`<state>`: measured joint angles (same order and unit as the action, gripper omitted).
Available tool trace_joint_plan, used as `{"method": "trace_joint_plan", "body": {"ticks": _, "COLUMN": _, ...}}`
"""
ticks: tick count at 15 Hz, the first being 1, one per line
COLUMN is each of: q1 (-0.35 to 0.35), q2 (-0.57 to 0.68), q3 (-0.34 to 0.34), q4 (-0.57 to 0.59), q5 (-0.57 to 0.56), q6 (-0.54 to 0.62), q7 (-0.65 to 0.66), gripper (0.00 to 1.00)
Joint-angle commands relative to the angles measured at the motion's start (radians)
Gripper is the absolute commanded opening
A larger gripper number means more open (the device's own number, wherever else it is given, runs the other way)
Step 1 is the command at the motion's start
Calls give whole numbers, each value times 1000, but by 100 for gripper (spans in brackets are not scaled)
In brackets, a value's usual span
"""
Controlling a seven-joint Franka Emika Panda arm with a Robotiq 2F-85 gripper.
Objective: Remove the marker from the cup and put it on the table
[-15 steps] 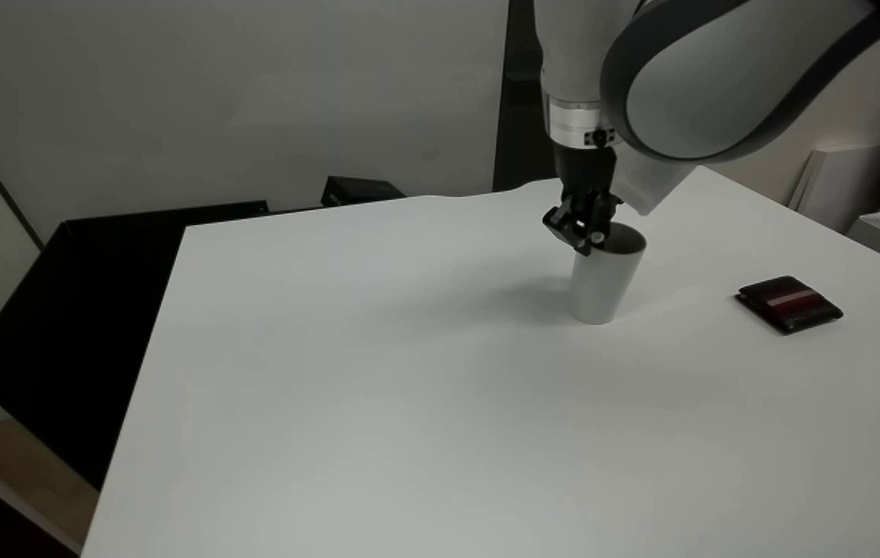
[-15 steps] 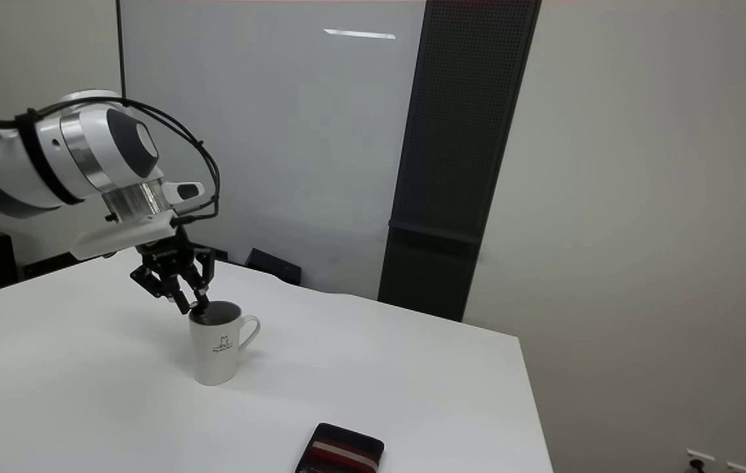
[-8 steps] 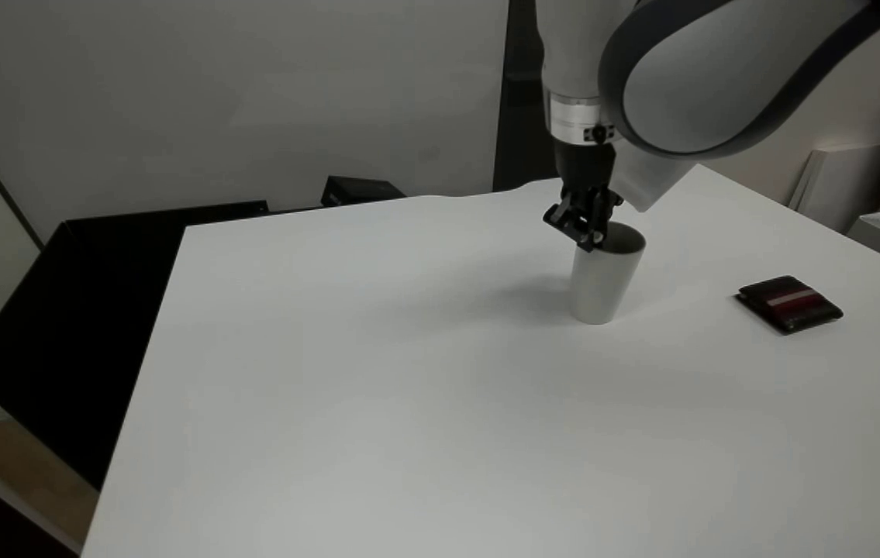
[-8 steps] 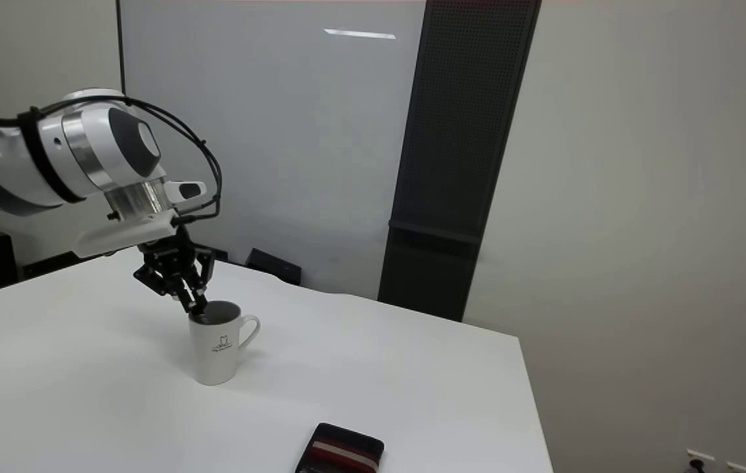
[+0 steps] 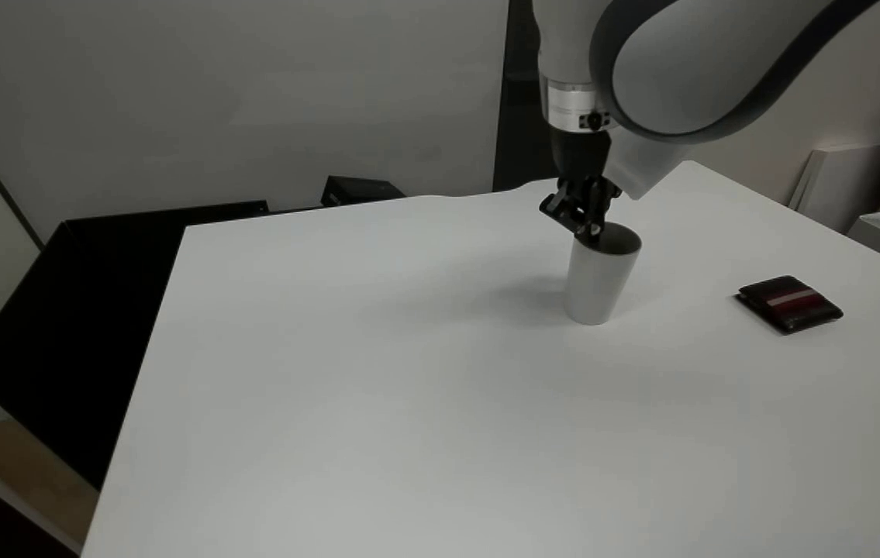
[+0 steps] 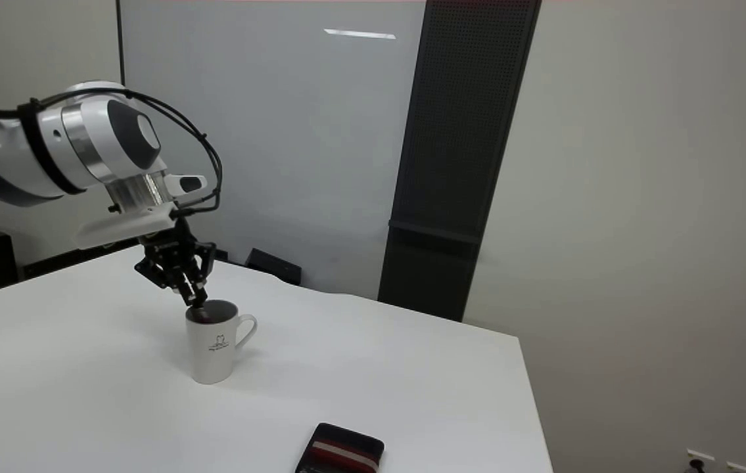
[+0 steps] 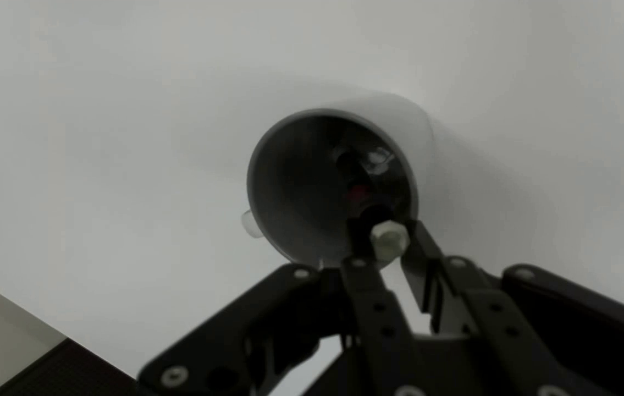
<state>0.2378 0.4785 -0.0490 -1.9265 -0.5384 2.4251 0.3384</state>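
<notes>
The cup (image 5: pixel 601 283) stands on the white table (image 5: pixel 370 372). It is whitish with a dark inside, and its handle and small print show in an exterior view (image 6: pixel 211 355). In the wrist view the cup (image 7: pixel 408 121) lies just beyond the fingertips. My gripper (image 7: pixel 387 232) is shut on the upper end of the marker (image 7: pixel 390 243), whose pale end shows between the fingers. The marker's dark and red lower part is inside the cup. The fingertips are at the cup's rim in both exterior views, at the gripper (image 5: pixel 590 231) and the gripper (image 6: pixel 195 299).
A dark wallet (image 5: pixel 790 304) with red and light stripes lies on the table beside the cup; it also shows in an exterior view (image 6: pixel 341 450). Walls and a dark panel (image 6: pixel 458 157) stand behind the table. A black box (image 5: pixel 362 191) is beyond the back edge.
My gripper has closed on the marker and risen a little. The cup has shifted slightly left in both exterior views. The wallet has not moved.
</notes>
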Motion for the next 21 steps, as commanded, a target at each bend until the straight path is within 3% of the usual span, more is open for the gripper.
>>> {"method": "trace_joint_plan", "body": {"ticks": 1, "q1": 30, "q2": -32, "q3": -16, "q4": 29, "q5": 2, "q6": -66, "q7": 35, "gripper": 8}}
{"method": "trace_joint_plan", "body": {"ticks": 8, "q1": 33, "q2": -120, "q3": -15, "q4": 20, "q5": -18, "q6": -128, "q7": 62, "gripper": 8}}
{"method": "trace_joint_plan", "body": {"ticks": 21, "q1": -39, "q2": -331, "q3": 1, "q4": -98, "q5": -96, "q6": -215, "q7": 122, "gripper": 8}}
